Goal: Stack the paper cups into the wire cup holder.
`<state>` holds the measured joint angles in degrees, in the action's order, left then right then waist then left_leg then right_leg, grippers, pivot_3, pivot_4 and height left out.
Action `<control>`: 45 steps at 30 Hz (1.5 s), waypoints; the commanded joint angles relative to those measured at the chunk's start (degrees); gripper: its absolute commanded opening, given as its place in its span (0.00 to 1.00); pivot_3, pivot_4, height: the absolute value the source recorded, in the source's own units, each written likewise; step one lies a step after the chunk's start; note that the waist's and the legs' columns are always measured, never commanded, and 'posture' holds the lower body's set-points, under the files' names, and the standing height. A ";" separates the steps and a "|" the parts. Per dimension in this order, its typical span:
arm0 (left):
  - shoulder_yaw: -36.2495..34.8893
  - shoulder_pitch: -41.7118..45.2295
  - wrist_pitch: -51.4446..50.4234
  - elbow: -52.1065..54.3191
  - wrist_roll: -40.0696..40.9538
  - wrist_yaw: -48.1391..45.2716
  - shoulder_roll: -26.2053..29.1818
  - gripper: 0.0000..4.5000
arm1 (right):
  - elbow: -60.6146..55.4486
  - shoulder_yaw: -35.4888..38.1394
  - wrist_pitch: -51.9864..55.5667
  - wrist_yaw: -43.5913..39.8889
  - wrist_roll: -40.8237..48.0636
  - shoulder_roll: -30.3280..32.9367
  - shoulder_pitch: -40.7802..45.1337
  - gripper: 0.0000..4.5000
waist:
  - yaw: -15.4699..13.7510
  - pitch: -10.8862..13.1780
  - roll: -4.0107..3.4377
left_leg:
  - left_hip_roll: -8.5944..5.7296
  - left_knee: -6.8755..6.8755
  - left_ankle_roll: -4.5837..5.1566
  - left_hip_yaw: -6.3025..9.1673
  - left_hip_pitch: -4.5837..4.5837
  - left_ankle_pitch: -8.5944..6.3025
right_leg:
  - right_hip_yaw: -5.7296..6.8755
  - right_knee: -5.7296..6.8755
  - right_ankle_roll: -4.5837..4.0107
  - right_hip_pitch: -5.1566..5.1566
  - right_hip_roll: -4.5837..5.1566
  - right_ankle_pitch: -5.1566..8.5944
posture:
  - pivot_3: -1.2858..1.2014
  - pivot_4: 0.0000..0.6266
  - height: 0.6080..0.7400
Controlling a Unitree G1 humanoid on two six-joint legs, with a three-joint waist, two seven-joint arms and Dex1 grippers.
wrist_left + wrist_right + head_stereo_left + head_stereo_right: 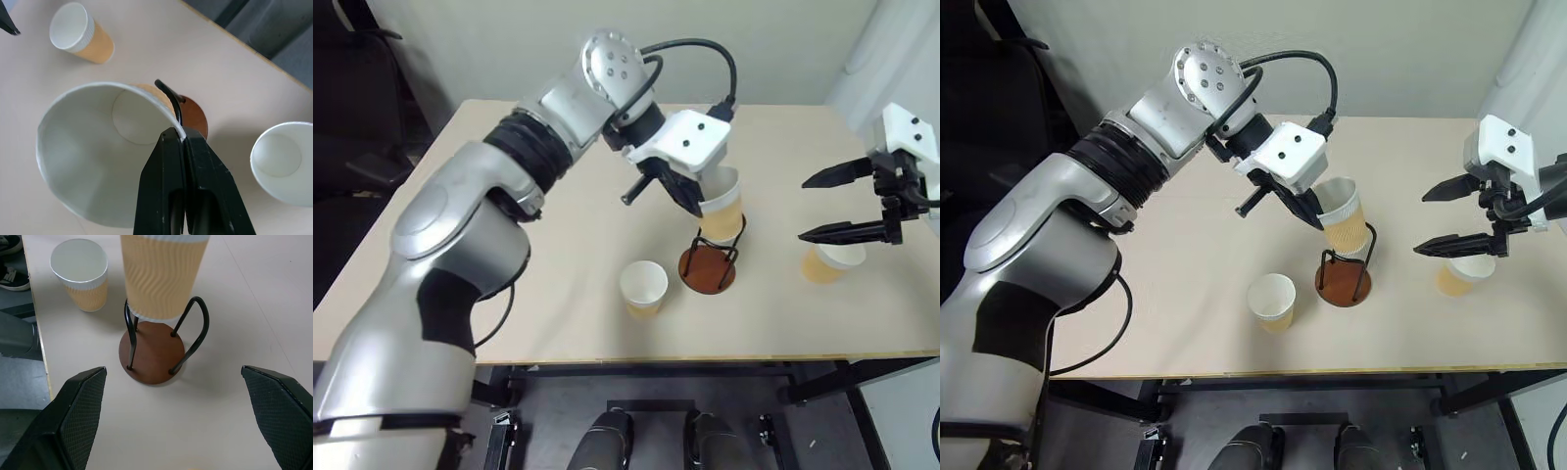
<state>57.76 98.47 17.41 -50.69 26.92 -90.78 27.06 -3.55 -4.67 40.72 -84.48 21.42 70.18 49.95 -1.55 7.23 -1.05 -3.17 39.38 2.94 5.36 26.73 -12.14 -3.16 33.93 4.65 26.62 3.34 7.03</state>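
held paper cup (722, 206): tilted, its tan-orange base dipping in between the black wire loops of the wire cup holder (708, 268), not seated on the disc; from my right wrist view there is a gap of bare reddish-brown base below the cup bottom. my left gripper (690, 201) has its two black fingers pressed together on the cup's white rim, one finger inside the mouth and one outside, pinching the wall. the cup hangs from that pinch, mouth leaning toward my left arm.

second paper cup (643, 287): stands upright on the table, mouth up, just beside the holder on my left side, apart from it, near the front edge.

third paper cup (832, 262): upright on the table, well to the right of the holder. my right gripper (822, 206) hovers above it with fingers spread wide, nothing between them, not touching the cup. its wrist view looks across at the holder and the held cup.

surface: pale beige table (568, 235), plain top; only the holder and the two standing cups rest on it. black frame bars show under the front edge.

room: light wall behind the table's far edge; a dark chair (352, 88) stands off the far left corner; grey floor below.
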 commanded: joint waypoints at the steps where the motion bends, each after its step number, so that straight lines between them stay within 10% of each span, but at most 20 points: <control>1: -1.42 1.75 2.44 -1.66 -1.44 -1.72 -0.94 0.01 | -1.50 3.27 0.36 0.12 1.17 1.58 0.31 1.00 | -0.03 0.00 0.00 | -0.01 -0.01 0.00 0.00 0.00 0.00 | 0.02 0.00 0.00 0.00 -0.02 0.00 | 0.52 0.24 1.00; 34: 0.34 0.06 7.20 -3.63 -6.47 -1.72 -2.57 0.01 | -3.23 4.06 1.15 2.55 2.50 0.94 -1.30 1.00 | -0.09 0.00 0.00 | -0.02 0.00 0.08 0.00 0.03 -0.06 | 0.00 -0.04 0.10 -0.01 0.01 0.05 | 0.52 0.24 1.00; 45: -1.17 0.25 8.77 -4.55 -7.08 -1.72 -3.21 0.79 | -3.02 3.69 0.79 2.58 2.52 1.15 -1.22 1.00 | -0.09 0.00 0.00 | -0.02 0.00 0.07 0.00 0.03 -0.07 | 0.00 -0.04 0.10 -0.01 0.01 0.05 | 0.52 0.24 1.00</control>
<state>58.46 97.91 25.30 -55.40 19.60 -90.78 23.80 -5.36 -3.24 41.76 -82.03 23.40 70.40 47.95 -1.64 7.24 -1.05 -3.19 39.39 3.02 5.35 26.76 -12.21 -3.16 33.89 4.75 26.60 3.35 7.08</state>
